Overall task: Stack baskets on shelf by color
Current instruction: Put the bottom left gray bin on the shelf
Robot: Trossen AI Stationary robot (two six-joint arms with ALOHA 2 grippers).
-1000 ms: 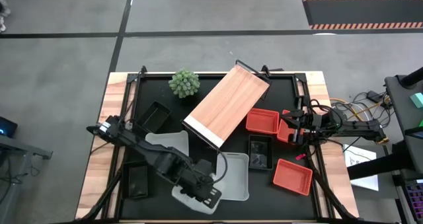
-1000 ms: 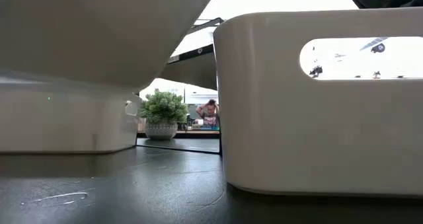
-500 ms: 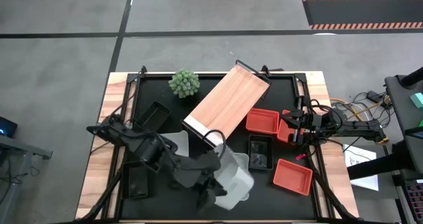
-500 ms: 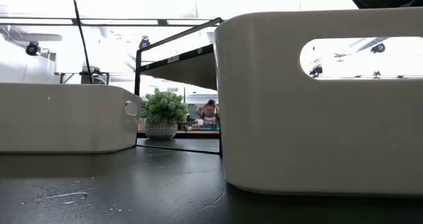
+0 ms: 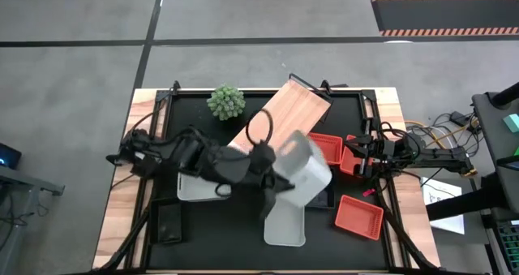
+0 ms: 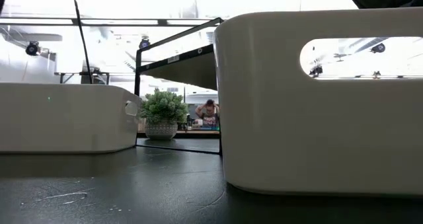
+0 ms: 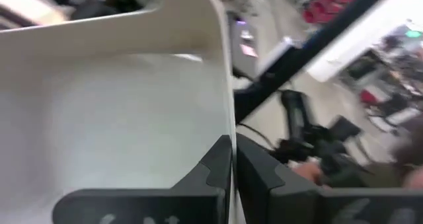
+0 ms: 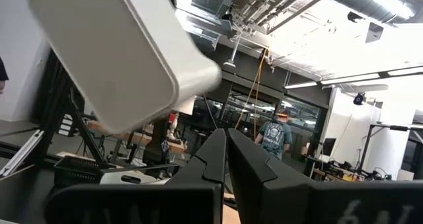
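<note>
My left gripper (image 5: 272, 178) is shut on a white basket (image 5: 306, 166), held in the air near the near end of the light-wood shelf (image 5: 284, 117). The same basket (image 8: 119, 52) shows high up in the right wrist view. Two more white baskets (image 5: 284, 226) (image 5: 197, 187) rest on their bottoms on the black tabletop. Orange-red baskets (image 5: 322, 148) (image 5: 359, 216) lie on the right. My right gripper (image 5: 357, 157) waits, shut, at the right edge. My left gripper pinches the white basket's side wall at its rim (image 7: 229, 128), one finger (image 7: 205, 174) inside the basket and one outside. The fingers reach in from the table's left, slanting slightly down. The basket is lifted clear of the table and tilted.
A green plant (image 5: 225, 102) stands at the far left beside the shelf. Black baskets lie at the near left (image 5: 169, 223) and under the lifted basket (image 5: 324, 198). In the low view two white baskets (image 6: 317, 105) (image 6: 66, 118) fill the foreground.
My left gripper has risen and gone from the table's near edge toward the far side and the shelf, rolling its wrist. The white basket has gone with it, passing over the near white basket, and now hangs tilted by the shelf's near end.
</note>
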